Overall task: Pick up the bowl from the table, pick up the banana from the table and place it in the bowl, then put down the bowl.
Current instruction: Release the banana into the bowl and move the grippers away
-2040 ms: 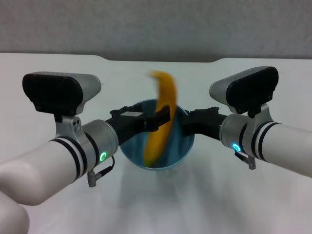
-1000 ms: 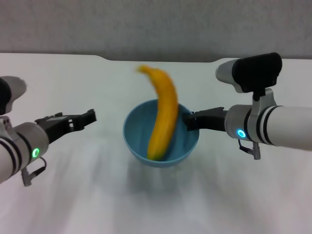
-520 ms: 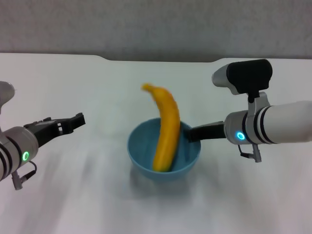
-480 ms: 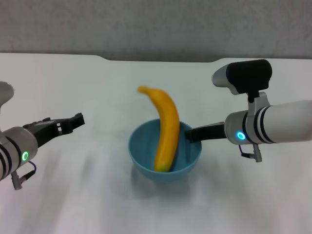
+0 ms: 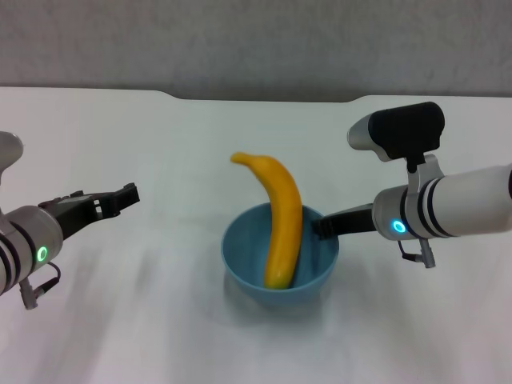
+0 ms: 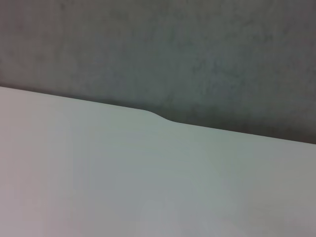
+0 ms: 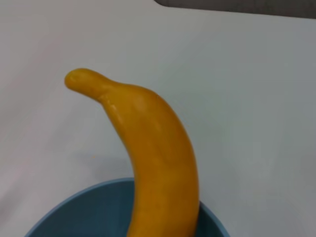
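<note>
A grey textured wall [image 5: 256,40] runs behind a wide white table [image 5: 160,336], whose far edge carries a shallow dark cut-out at twelve o'clock in the head view. The left wrist view shows only this same pale tabletop [image 6: 123,187] meeting the grey wall [image 6: 173,54], with the step of the cut-out in the edge line.

Just below the centre of the head view the light-blue bowl [image 5: 244,260] sits low over the table. The banana [image 5: 282,220] stands in it, its lower end down on the inside of the bowl and its body leaning against the rim on the far side. The upper end rises well above the rim and curls over toward ten o'clock. In the right wrist view the banana [image 7: 153,148] fills the middle, and the bowl's blue rim [image 7: 74,202] curves across at six o'clock.

The right gripper [image 5: 324,226] reaches in from three o'clock, level with the bowl's rim. Its dark fingers meet the rim on that side, just beside the banana, and appear closed on the rim.

The left gripper [image 5: 124,194] hangs at nine o'clock, well apart from the bowl and above bare table. Its dark fingers [image 5: 128,190] point toward the centre, holding nothing, but how wide the jaws stand cannot be told from this angle.
</note>
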`<state>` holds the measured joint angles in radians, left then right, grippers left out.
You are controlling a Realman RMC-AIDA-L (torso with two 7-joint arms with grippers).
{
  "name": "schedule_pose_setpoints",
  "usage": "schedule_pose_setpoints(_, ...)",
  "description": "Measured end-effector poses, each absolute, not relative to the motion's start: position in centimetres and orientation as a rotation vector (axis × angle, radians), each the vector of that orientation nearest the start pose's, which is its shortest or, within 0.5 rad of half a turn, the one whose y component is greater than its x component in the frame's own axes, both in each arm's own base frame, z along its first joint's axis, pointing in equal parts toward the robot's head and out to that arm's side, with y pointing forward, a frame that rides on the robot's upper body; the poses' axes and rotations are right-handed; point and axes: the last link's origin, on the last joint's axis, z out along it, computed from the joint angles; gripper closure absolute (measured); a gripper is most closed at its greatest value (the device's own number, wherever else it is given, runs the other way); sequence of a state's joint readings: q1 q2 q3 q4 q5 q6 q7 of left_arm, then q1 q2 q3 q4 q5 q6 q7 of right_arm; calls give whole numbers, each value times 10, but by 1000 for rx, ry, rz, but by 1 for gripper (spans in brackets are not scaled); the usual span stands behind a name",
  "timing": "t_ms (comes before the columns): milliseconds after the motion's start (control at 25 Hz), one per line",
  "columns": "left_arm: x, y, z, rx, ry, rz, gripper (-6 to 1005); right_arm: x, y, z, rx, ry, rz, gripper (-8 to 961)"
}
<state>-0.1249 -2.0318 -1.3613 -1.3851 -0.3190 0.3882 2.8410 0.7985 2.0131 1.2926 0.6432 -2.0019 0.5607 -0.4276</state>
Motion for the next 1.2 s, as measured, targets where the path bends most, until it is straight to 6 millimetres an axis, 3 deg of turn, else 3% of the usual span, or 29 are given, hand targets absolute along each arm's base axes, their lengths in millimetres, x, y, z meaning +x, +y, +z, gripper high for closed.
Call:
schedule_pose_setpoints(320,-252,351,-1,-1741,-1194,-398,104,210,416,-95,-2293,1171,15,913)
schedule_pose_setpoints(1120,-254,350,0,-1733,-1199,-396,105,212,415,-94,-2281,1133,55,903)
schedule_pose_setpoints(1200,-255,349,0,-1732,-1201,-394,105,211,414,-94,-2285,1120,62,808)
